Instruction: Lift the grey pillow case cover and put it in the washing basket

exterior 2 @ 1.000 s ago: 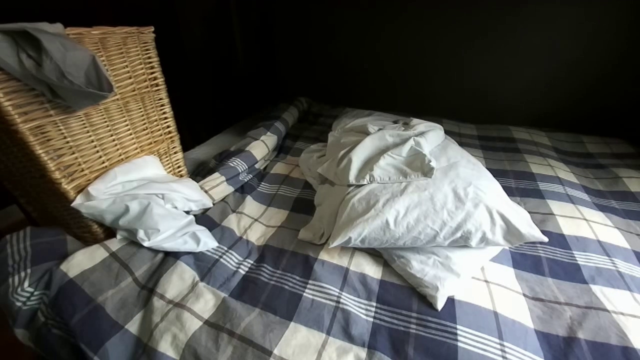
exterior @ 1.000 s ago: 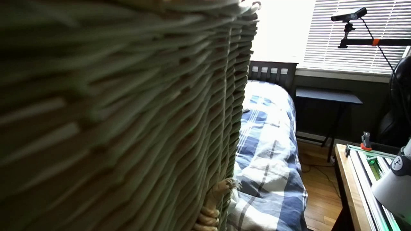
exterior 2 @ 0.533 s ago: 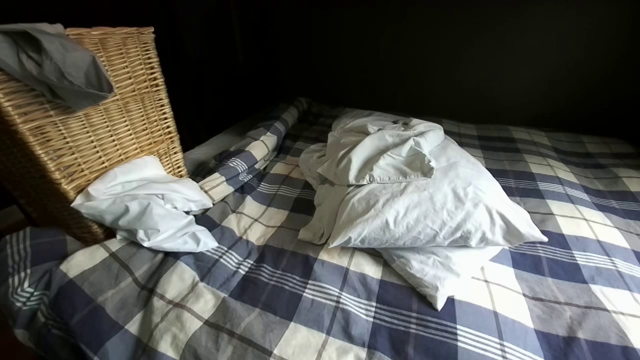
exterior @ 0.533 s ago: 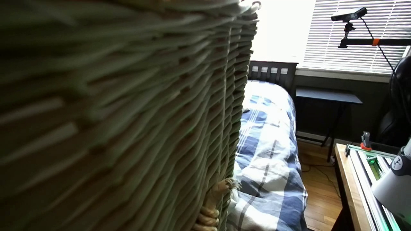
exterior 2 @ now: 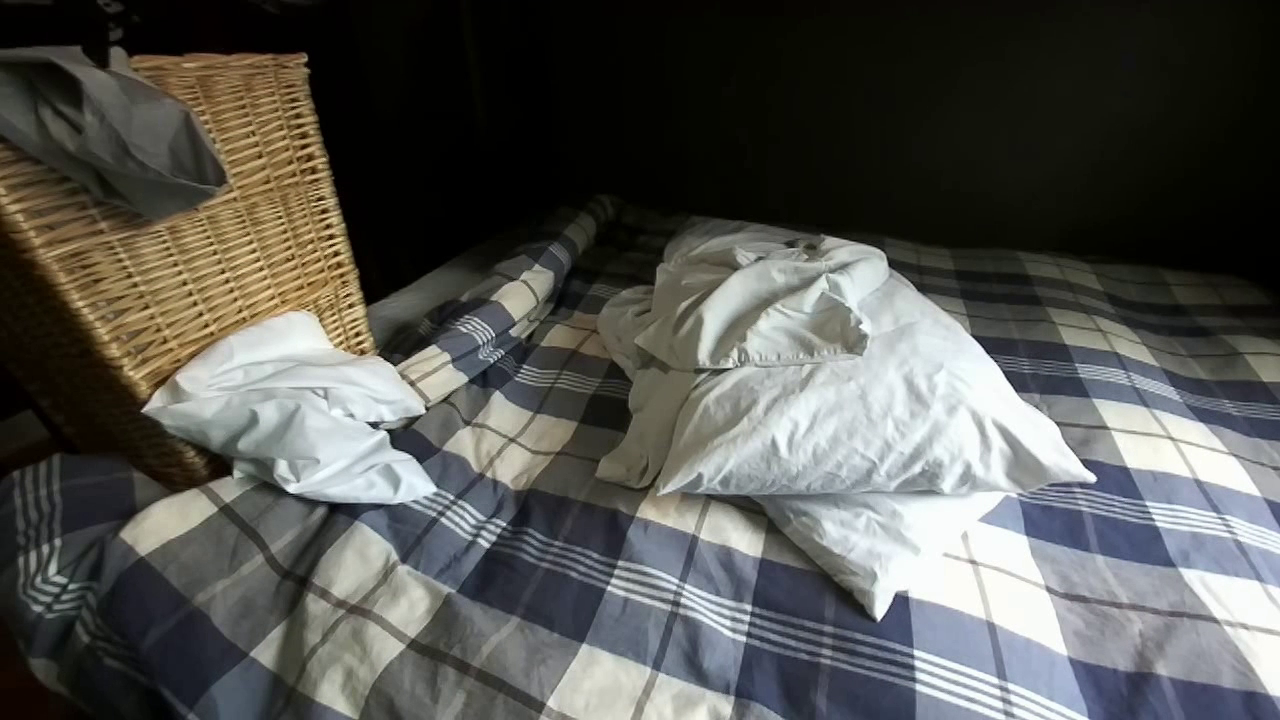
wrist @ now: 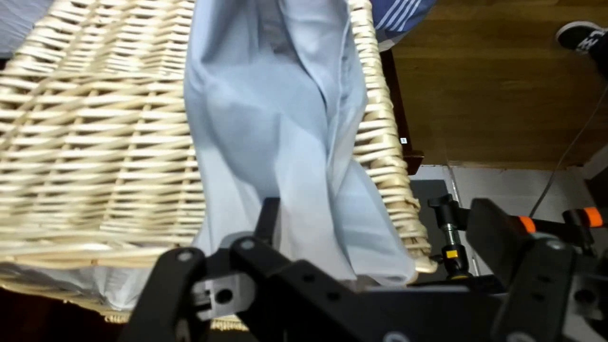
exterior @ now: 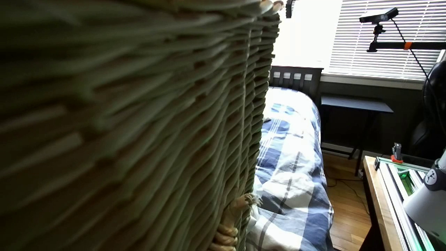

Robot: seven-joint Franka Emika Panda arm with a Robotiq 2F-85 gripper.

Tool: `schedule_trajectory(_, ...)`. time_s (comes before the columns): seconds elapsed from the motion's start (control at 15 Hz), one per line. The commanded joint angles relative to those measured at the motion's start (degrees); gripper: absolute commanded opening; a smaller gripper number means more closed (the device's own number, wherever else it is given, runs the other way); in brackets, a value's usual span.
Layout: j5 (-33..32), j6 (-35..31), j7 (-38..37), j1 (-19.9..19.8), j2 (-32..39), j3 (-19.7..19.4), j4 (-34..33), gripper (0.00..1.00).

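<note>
Grey pillow case cover (wrist: 280, 142) is seen below the gripper (wrist: 378, 223), stretched lengthwise over the wicker lid (wrist: 95, 156) of the washing basket (exterior 2: 270, 190). The fingers (wrist: 269, 218) are spread wide — one is held over the cloth, its partner out past the lid's edge. Whether the cover is touched by either cannot be told.

Under the gripper's body, a strip of pale lining (wrist: 114, 285) is shown beneath the lid's near edge. In an exterior view, a dark fingertip (exterior: 289, 9) is caught just past the basket's upper corner. In an exterior view, the cover's hanging end (exterior 2: 150, 150) is let down before the wicker, just below the dark, barely legible parts of the gripper.

Below the gripper, at the basket's foot, a white cloth (exterior 2: 300, 410) is bunched against the wicker. Farther off from the gripper, white pillows (exterior 2: 860, 430) are stacked on the plaid bedspread (exterior 2: 500, 600), with a crumpled pale cloth (exterior 2: 770, 310) laid on top. Far below the outer finger, the wooden floor (wrist: 475, 109) is shown, and a black shoe (wrist: 582, 35). Between the fingers in the wrist view — closer to the outer one, and lower down — a black mount (wrist: 451, 249) is visible.
</note>
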State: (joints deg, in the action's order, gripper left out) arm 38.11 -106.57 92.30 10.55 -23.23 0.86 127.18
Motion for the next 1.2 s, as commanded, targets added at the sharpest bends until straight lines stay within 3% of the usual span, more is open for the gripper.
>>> schedule_trajectory(0.0, 2.18, -6.83, -2.39, -0.44, -0.99, 1.25, 6.26, 1.0)
schedule_trajectory(0.4, 4.15, -19.86, -2.87, 0.57, -0.66, 1.93, 11.24, 1.0)
schedule_trajectory(0.47, 4.41, -21.18, -2.76, 0.83, -0.53, 1.92, 11.51, 0.75)
schedule_trajectory(0.6, 4.98, -22.48, -3.01, 1.36, -0.39, 1.89, 11.76, 0.68)
schedule_trajectory(1.13, 5.93, -21.19, -3.98, 2.42, -1.74, 1.66, 10.34, 0.06)
